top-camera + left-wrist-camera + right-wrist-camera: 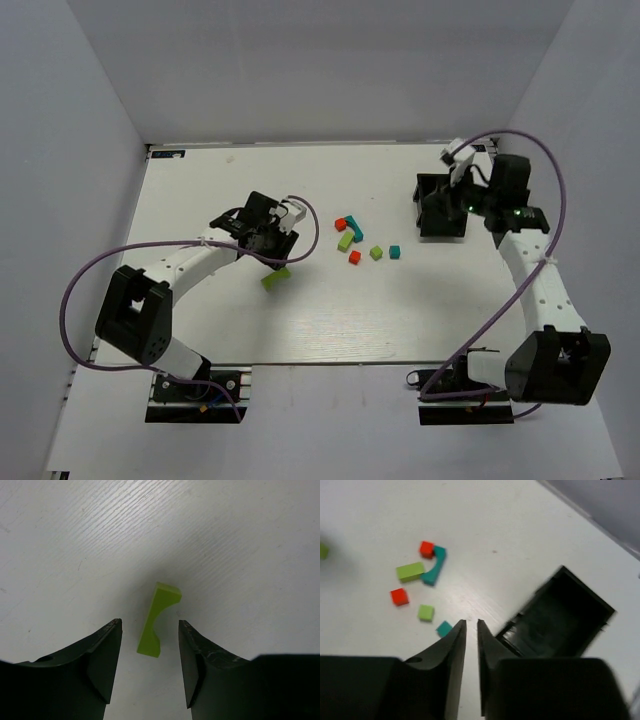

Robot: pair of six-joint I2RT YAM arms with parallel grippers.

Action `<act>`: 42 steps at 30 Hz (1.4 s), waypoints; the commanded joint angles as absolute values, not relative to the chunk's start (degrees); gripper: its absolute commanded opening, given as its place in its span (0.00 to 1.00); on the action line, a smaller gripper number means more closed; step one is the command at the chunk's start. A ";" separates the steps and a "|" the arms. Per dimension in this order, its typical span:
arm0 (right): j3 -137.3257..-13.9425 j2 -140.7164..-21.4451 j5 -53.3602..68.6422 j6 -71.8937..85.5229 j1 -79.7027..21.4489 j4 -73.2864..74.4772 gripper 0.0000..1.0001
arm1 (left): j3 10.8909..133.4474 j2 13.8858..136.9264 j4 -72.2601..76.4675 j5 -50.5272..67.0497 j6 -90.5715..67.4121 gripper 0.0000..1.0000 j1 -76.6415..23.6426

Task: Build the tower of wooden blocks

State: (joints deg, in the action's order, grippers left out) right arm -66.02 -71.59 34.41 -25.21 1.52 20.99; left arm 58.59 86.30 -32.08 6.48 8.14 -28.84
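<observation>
The left jaws are apart and hang over a lime arch block [159,620]; it lies on the desk [75,540] right between the two jaws, and I see neither one touching it; this is what worries me most. The block sits crooked in the gap, with its near end closer to the left jaw and its far end closer to the right one; if I close now, I think one jaw would hit a corner first and spin the block, or flick it out of the gap. One long side is scooped out too, so a jaw there would only press on two small ends, and the block could slip when I lift.

The wood block tower is not started. The other pieces lie loose on the desk, out in front of the right jaws and to their left: a red cube [426,548] touching a teal arch [434,567], a long lime block [410,571], a second red cube [399,596], a lime cube [425,612] and a teal cube [444,628], which is the nearest. The right jaws are almost together with nothing in the thin slit, and the black tray [555,620] is just to their right. The cubes are small and light, so one careless sweep could scatter them; if both arms go for that bunch at once, they might bump.
</observation>
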 commanded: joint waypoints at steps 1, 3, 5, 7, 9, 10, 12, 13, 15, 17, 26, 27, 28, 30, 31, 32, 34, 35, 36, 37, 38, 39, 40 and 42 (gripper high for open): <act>-59.86 -68.29 41.49 -31.38 -3.77 20.31 0.26 | 60.12 87.19 -34.10 3.25 8.88 0.59 -29.00; -57.92 -66.98 41.31 -31.99 -4.83 20.65 0.27 | 60.12 88.07 -34.62 3.25 8.88 0.59 -29.00; -57.75 -66.71 41.48 -31.99 -6.15 21.00 0.29 | 60.12 88.68 -34.63 3.25 8.88 0.59 -29.00; -57.66 -67.14 41.05 -31.99 -7.03 21.45 0.30 | 60.12 89.38 -35.16 3.25 8.88 0.59 -29.53; -57.31 -67.76 40.87 -31.73 -7.99 21.36 0.30 | 60.12 91.31 -35.16 3.25 8.88 0.58 -29.53; -57.30 -68.02 40.87 -31.73 -8.17 21.27 0.30 | 60.12 92.01 -35.16 2.56 8.88 0.58 -29.53; -56.70 -68.03 40.96 -31.38 -9.14 20.57 0.32 | 60.64 93.51 -35.16 2.02 8.88 0.55 -30.05; -56.60 -68.11 41.04 -31.20 -9.40 20.04 0.32 | 60.64 94.99 -35.85 2.02 8.88 0.53 -30.06; -56.34 -67.50 41.31 -31.03 -10.02 20.13 0.32 | 61.17 96.15 -36.39 2.02 8.88 0.50 -30.06; -56.25 -67.24 41.31 -30.94 -10.54 20.30 0.32 | 61.17 96.15 -36.39 2.02 8.88 0.49 -30.06; -54.76 -66.53 40.52 -31.55 -11.51 20.31 0.32 | 61.78 97.91 -36.39 2.02 8.35 0.22 -30.06; -54.76 -66.36 40.43 -31.73 -11.51 20.56 0.32 | 61.79 97.91 -36.39 2.02 8.35 0.20 -30.06; -54.41 -65.92 40.17 -31.73 -11.51 20.48 0.32 | 62.31 97.91 -36.39 2.72 7.83 0.14 -30.06; -53.44 -65.66 40.08 -32.08 -11.51 20.13 0.33 | 62.84 97.91 -34.73 3.25 6.26 0.08 -30.06; -52.83 -64.96 40.17 -32.08 -11.69 19.95 0.33 | 62.84 97.91 -34.02 3.77 5.63 0.02 -30.06; -52.47 -64.69 40.08 -32.17 -11.78 19.60 0.33 | 63.45 96.60 -33.23 4.30 4.75 0.00 -30.06; -51.94 -64.16 39.99 -32.17 -11.86 19.43 0.33 | 63.46 95.54 -29.63 5.10 1.33 0.00 -30.06; -51.77 -64.16 40.08 -32.17 -11.95 19.68 0.33 | 63.46 95.02 -28.14 5.10 -0.42 0.00 -30.06; -51.42 -63.90 39.90 -32.08 -12.04 19.77 0.33 | 63.46 94.49 -24.73 5.71 -3.66 0.00 -30.58; -51.42 -63.72 39.82 -32.17 -12.04 19.69 0.33 | 63.46 94.48 -23.39 5.71 -5.69 0.00 -30.59; -51.15 -63.55 39.55 -32.17 -11.95 19.69 0.33 | 63.46 94.48 -22.16 4.93 -7.71 0.00 -30.59; -51.07 -63.54 39.38 -31.82 -12.04 19.77 0.33 | 63.46 94.48 -21.28 3.88 -9.56 0.00 -30.59; -50.98 -63.46 39.03 -31.73 -11.78 19.78 0.33 | 64.85 96.14 -21.27 2.65 -13.32 0.00 -31.20; -50.71 -63.11 38.94 -31.64 -12.04 19.86 0.33 | 69.57 98.60 -22.67 -1.22 -16.25 0.00 -31.73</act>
State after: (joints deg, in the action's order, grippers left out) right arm -51.27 -64.69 39.05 -31.73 -11.70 20.86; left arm 63.37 97.84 -26.35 2.48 -7.53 -30.74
